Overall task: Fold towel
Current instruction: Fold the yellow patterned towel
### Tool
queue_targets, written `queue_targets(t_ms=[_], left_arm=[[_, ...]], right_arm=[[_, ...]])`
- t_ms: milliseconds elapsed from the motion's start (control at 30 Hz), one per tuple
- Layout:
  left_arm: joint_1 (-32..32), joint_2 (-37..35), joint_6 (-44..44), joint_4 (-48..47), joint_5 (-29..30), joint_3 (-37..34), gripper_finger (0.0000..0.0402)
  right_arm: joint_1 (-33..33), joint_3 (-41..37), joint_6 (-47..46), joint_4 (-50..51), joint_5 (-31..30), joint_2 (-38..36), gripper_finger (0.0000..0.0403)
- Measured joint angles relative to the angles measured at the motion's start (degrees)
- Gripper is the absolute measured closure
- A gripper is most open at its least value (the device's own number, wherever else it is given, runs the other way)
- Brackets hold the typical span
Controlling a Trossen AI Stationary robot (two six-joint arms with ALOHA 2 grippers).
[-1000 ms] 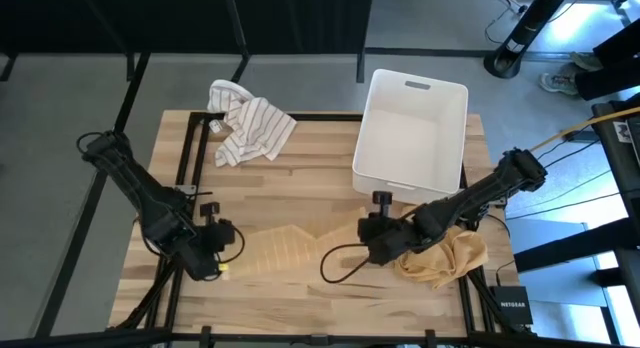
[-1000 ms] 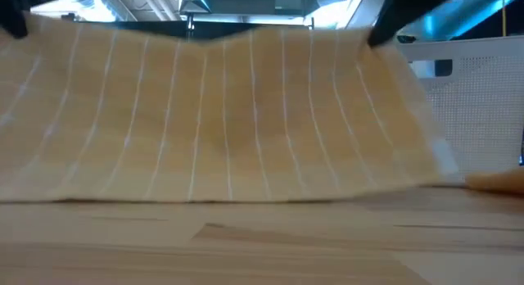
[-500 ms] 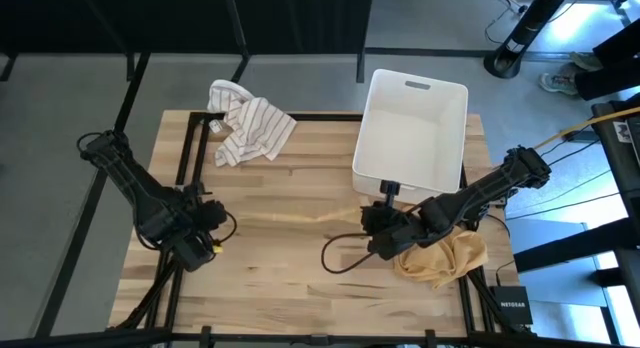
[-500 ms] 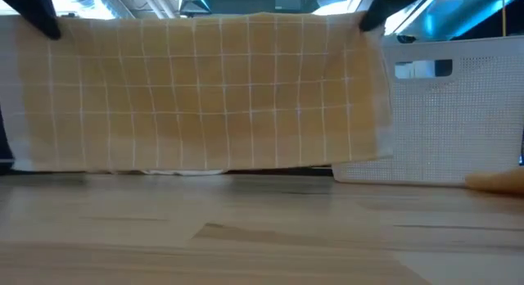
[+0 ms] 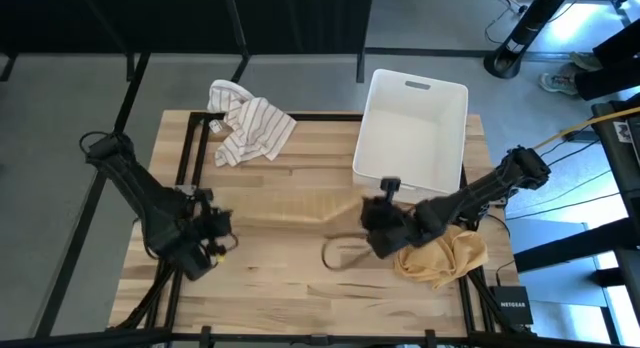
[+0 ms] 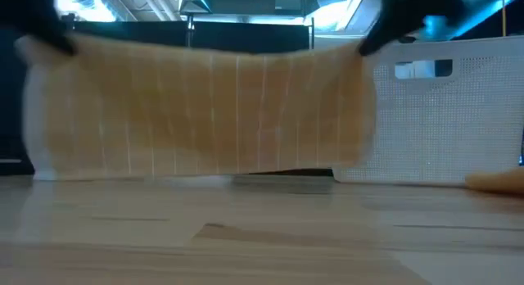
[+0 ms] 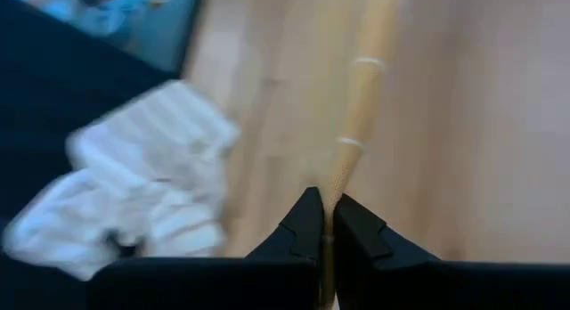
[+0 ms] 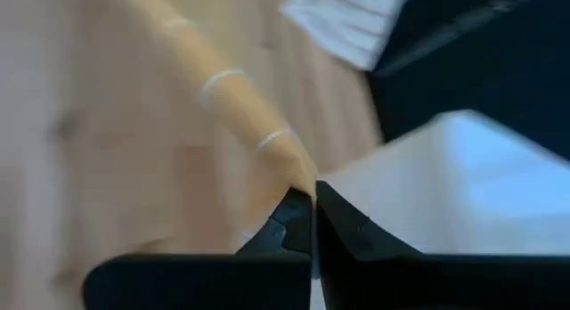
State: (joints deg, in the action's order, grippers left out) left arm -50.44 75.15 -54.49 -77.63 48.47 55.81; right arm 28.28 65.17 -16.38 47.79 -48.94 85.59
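Cloth hangs stretched between the two grippers: a tan towel (image 6: 205, 105) with a grid of thin pale lines, soft and slightly rippled along its upper edge, held up as a wide rectangle whose lower hem hangs just clear of the wooden table (image 5: 290, 278). Its long axis runs straight from one gripper to the other, across the table, and from above it shows only as a thin tan strip (image 5: 300, 210).

The left gripper (image 7: 326, 223) is pinched tight on one upper corner, its dark angular fingers meeting on the fabric edge. The right gripper (image 8: 312, 208) is likewise clamped on the opposite upper corner, the cloth running away from its tips as a narrow banded ridge.

Beyond the right gripper, just beside it, stands a white plastic bin (image 5: 412, 128), rectangular with rounded corners and a slot handle; in the low view its wall looks finely dotted. Under the right arm, behind its gripper, lies a crumpled mustard-yellow cloth (image 5: 445, 260). Well past the left gripper, at the table's far edge, sits a bunched white towel with dark stripes (image 5: 248, 126). A small black box (image 5: 512, 306) off the table near the right arm bears pale lettering too small to read.
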Motion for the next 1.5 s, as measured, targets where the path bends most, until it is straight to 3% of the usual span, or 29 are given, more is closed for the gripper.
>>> queue_targets(t_ms=[233, 433, 600, 800, 1000, 1100, 1200, 1267, 1500], left_arm=[[-5.21, 5.42, -0.71, 28.24, -11.17, -8.57, 0.0394], [-6.61, 9.44, -2.14, 44.52, -18.75, -11.18, 0.0395], [-6.32, 11.34, -3.77, 47.37, -19.73, -11.43, 0.0379], [-4.92, 11.58, -8.67, 47.26, -22.63, -11.45, 0.0300], [-1.52, 8.16, -5.44, 47.03, -35.73, -9.16, 0.0237], [-0.19, 6.04, -0.51, 47.72, -33.23, -7.85, 0.0227], [2.07, 5.73, 8.25, 51.47, -20.96, -7.63, 0.0225], [4.88, 6.99, 15.84, 56.53, -14.52, -7.67, 0.0225], [17.25, 16.28, 45.30, 86.54, -14.77, -7.63, 0.0233]], right_arm=[[7.64, -11.06, -6.23, -17.70, 15.15, 2.54, 0.0400], [10.94, -12.88, -15.43, -21.18, 26.61, 5.22, 0.0399], [11.14, -12.88, -23.48, -21.91, 30.67, 6.36, 0.0368], [11.08, -12.32, -27.41, -20.96, 36.66, 6.12, 0.0284], [10.07, -4.75, -33.12, -7.82, 47.35, 4.64, 0.0213], [9.99, -1.47, -34.58, -4.74, 42.87, 4.10, 0.0200], [9.98, -1.33, -38.35, -4.66, 33.57, 3.93, 0.0197], [9.94, -2.89, -42.33, -5.44, 30.73, 3.99, 0.0197], [10.00, -9.37, -49.77, -8.63, 34.11, 4.04, 0.0196]])
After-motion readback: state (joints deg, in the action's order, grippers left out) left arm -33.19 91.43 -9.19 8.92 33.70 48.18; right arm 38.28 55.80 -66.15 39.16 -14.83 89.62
